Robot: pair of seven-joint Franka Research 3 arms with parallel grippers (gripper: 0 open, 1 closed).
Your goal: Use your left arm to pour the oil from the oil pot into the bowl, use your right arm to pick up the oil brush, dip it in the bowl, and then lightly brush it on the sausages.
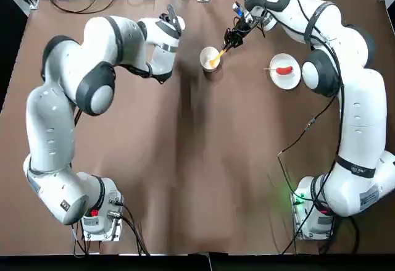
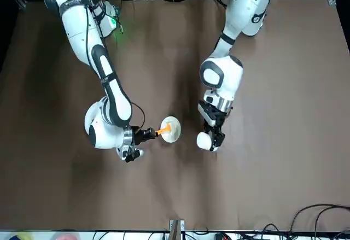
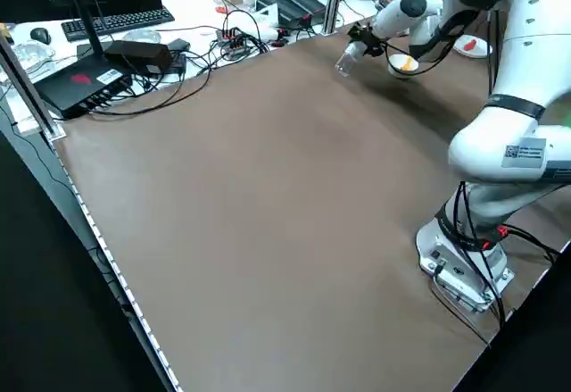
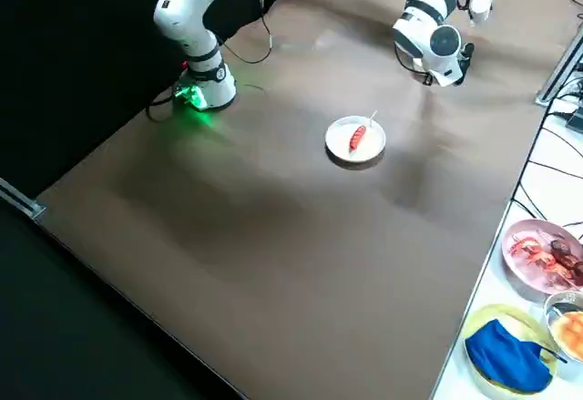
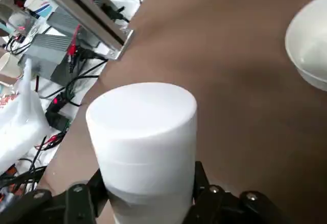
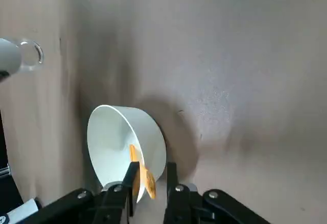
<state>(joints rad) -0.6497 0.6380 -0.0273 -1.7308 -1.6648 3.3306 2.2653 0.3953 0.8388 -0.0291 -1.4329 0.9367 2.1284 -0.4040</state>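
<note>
White cylindrical oil pot point(image 5: 145, 147) is held in the left jaws, beyond the small white bowl's point(image 6: 120, 142) left; the right jaws stand apart around the yellow-orange brush point(image 6: 145, 175), its other end in the bowl.

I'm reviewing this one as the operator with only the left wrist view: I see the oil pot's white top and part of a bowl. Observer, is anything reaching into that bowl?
Observer: Yes, the top view shows the oil brush reaching from the right tool into the bowl.
Operator: Where is the sausage, then?
Observer: On the plate, to the robot's right of the bowl; the sausage is red.
Operator: Which way does its stick point?
Observer: The thin stick points toward the bowl's side, past the plate's rim.
</note>
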